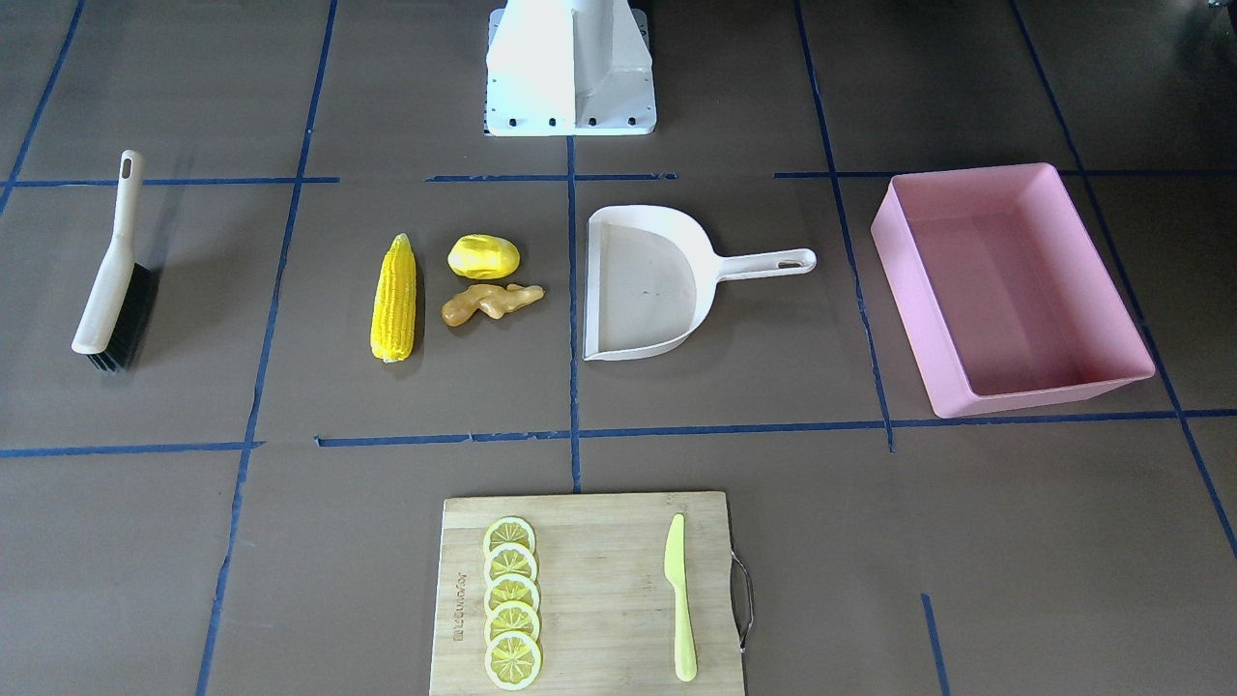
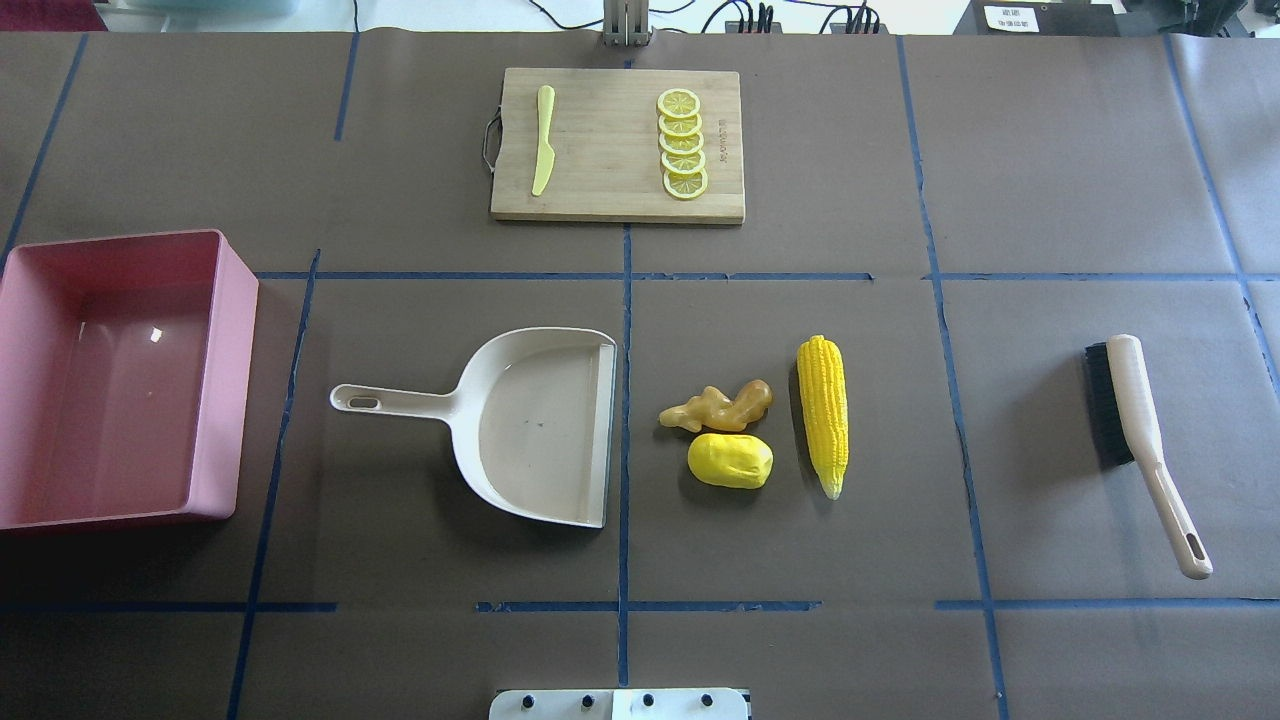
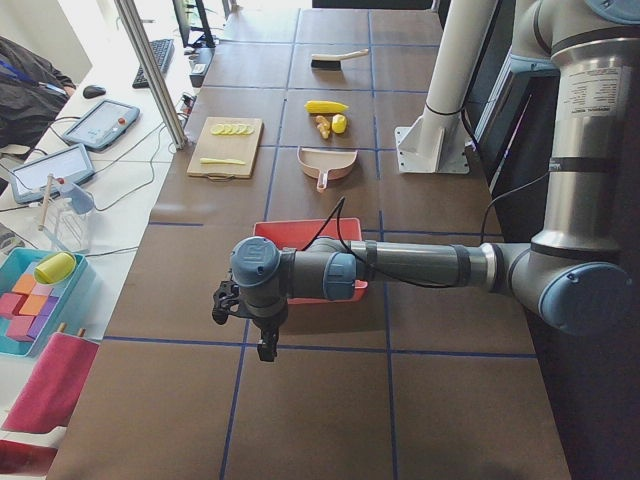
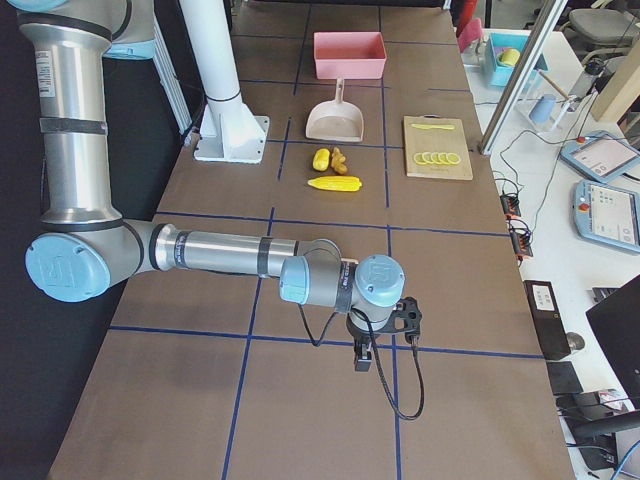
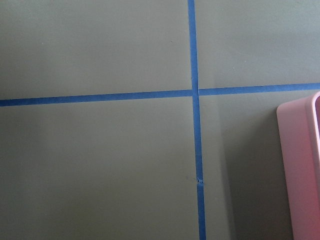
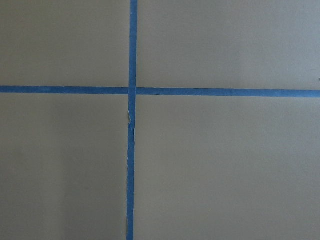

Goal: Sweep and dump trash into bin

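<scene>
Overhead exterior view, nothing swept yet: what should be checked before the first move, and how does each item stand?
1. Beige-handled, black-bristled brush lies free on the table, no gripper on it: ok.
2. Beige plastic dustpan holds no trash, open mouth towards the trash: ok.
3. Yellow corn cob, yellow potato-like lump and knobbly tan ginger root lie grouped between dustpan and brush: ok.
4. Pink rectangular plastic bin upright, empty: ok.
5. Left gripper and right gripper open: cannot tell, side views only.
</scene>
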